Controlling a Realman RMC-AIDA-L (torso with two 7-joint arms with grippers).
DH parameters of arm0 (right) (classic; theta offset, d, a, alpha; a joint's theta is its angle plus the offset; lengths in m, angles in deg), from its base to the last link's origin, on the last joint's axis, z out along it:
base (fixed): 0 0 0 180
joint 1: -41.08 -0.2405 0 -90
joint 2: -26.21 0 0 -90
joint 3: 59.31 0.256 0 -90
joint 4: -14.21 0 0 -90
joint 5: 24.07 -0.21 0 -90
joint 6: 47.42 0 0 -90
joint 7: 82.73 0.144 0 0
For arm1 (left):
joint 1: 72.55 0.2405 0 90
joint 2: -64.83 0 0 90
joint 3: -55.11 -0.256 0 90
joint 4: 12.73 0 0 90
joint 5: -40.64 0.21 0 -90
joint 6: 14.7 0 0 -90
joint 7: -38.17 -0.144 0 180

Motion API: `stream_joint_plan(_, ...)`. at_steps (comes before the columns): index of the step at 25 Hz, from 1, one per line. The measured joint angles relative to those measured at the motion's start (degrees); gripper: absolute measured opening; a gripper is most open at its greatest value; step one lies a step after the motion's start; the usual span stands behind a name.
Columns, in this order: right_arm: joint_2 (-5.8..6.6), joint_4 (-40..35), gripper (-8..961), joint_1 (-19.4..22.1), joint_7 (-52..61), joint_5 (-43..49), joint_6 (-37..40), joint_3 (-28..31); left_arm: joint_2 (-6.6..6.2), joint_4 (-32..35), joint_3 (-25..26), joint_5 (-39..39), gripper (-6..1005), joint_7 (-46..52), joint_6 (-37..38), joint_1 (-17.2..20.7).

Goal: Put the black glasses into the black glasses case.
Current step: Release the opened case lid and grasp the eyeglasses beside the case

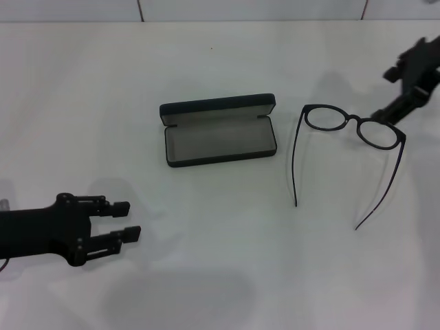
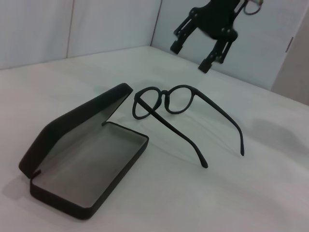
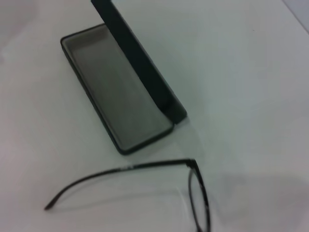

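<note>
The black glasses case (image 1: 218, 141) lies open at the table's middle, lid up at the back, grey lining empty; the wrist views show the case (image 2: 91, 159) (image 3: 116, 92) too. To its right the black glasses (image 1: 355, 121) rest on the table, lenses away from me and both temple arms unfolded toward me. The glasses (image 2: 165, 93) (image 3: 145, 166) touch neither the case nor a gripper. My right gripper (image 1: 388, 93) (image 2: 190, 55) hovers open just behind the glasses' right lens. At the near left, well short of the case, my left gripper (image 1: 129, 220) is open and holds nothing.
The white table (image 1: 220, 275) carries only the case and the glasses. A pale wall (image 1: 247, 8) rises along the table's far edge.
</note>
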Motion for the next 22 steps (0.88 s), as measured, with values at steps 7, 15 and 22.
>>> stream_joint_plan(7, -2.27, 9.8, 873, -3.9, -2.5, 2.7, -6.7, -0.3, 0.05, -0.4, 1.8, -0.3, 532, -0.7, 0.1, 0.2)
stream_joint_plan(15, -4.19, 12.9, 871, -4.5, -4.0, 3.7, -11.9, -0.4, 0.03, -0.4, 1.9, -0.2, 605, -0.9, -0.1, 0.3)
stream_joint_plan(22, -4.26, 15.7, 870, -4.9, -3.7, 3.7, -13.6, 0.2, -0.05, -0.4, 2.0, 0.0, 875, -1.1, -0.2, 0.1)
